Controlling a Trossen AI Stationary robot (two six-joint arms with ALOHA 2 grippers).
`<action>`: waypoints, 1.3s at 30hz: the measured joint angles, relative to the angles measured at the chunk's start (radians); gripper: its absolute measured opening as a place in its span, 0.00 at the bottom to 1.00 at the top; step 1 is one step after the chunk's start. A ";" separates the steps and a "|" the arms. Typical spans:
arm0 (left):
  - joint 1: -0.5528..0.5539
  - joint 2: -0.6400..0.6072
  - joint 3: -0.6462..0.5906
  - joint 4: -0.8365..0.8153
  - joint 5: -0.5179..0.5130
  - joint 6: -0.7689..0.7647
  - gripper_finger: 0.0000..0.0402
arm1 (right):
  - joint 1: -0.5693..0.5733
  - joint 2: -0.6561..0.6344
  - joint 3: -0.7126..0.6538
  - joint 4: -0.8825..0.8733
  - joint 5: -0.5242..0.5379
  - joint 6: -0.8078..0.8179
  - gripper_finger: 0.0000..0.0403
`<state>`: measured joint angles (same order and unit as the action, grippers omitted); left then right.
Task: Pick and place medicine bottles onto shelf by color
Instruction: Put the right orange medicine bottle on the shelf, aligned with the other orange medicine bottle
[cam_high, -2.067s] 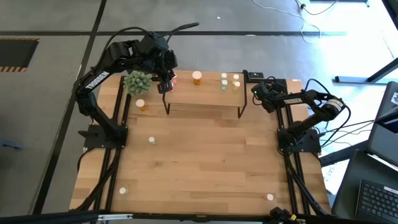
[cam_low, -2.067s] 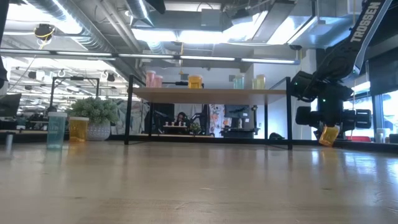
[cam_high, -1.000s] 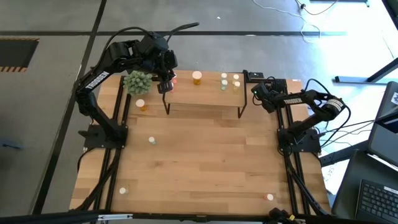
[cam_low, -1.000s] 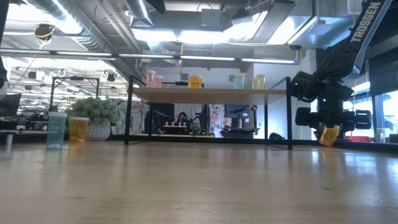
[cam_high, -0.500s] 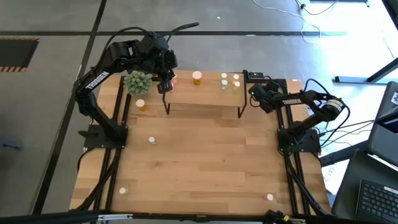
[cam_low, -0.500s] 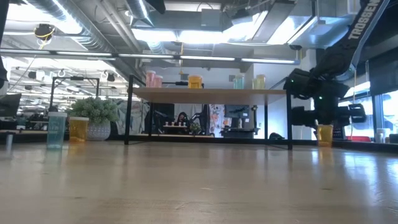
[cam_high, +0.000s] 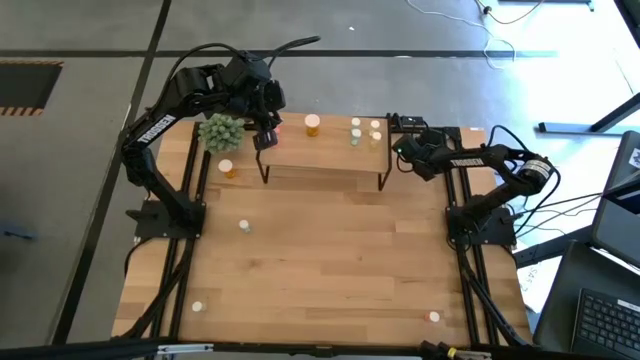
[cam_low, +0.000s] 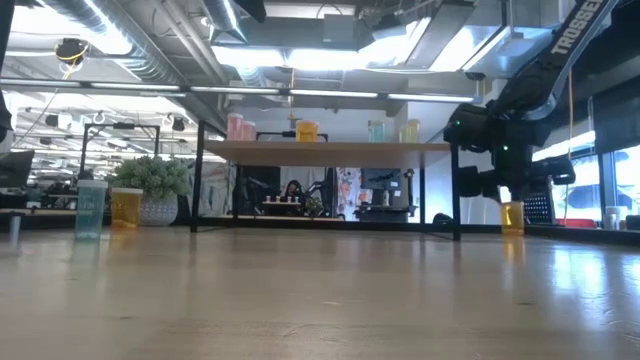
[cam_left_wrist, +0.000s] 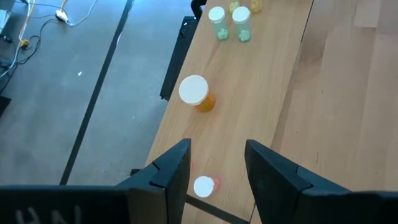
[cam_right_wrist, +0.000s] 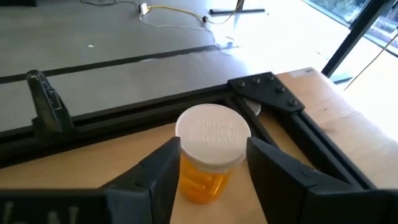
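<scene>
High view: the shelf (cam_high: 325, 150) stands at the table's far edge, carrying pink bottles at its left end, one orange bottle (cam_high: 313, 124) mid-left and pale green-yellow bottles (cam_high: 356, 133) toward its right; the left gripper (cam_high: 263, 137) hangs over the shelf's left end, fingers apart, empty (a pink-red bottle (cam_left_wrist: 205, 185) stands on the board below it); the right gripper (cam_right_wrist: 210, 165) sits just off the shelf's right end, low over the table, fingers either side of a large orange bottle (cam_right_wrist: 211, 155) (grip looks closed on it, though I judge it barely seated). The step is picking that bottle; next it needs a lift clear of the frame, then carrying beside the orange one.
</scene>
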<state>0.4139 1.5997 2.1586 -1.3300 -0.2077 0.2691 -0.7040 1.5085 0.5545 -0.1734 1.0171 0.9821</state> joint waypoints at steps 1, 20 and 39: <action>0.000 0.000 0.000 0.000 0.000 0.000 0.37 | 0.003 0.000 0.000 -0.002 0.005 0.000 0.44; 0.000 0.000 0.000 0.000 0.000 0.000 0.37 | 0.009 -0.192 0.001 -0.220 0.021 -0.020 0.41; 0.000 0.000 0.000 0.000 0.000 0.000 0.37 | -0.092 -0.592 0.001 -0.247 -0.514 -0.293 0.41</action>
<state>0.4139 1.5997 2.1586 -1.3300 -0.2075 0.2695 -0.7956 0.9164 0.5556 -0.4200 0.5036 0.6889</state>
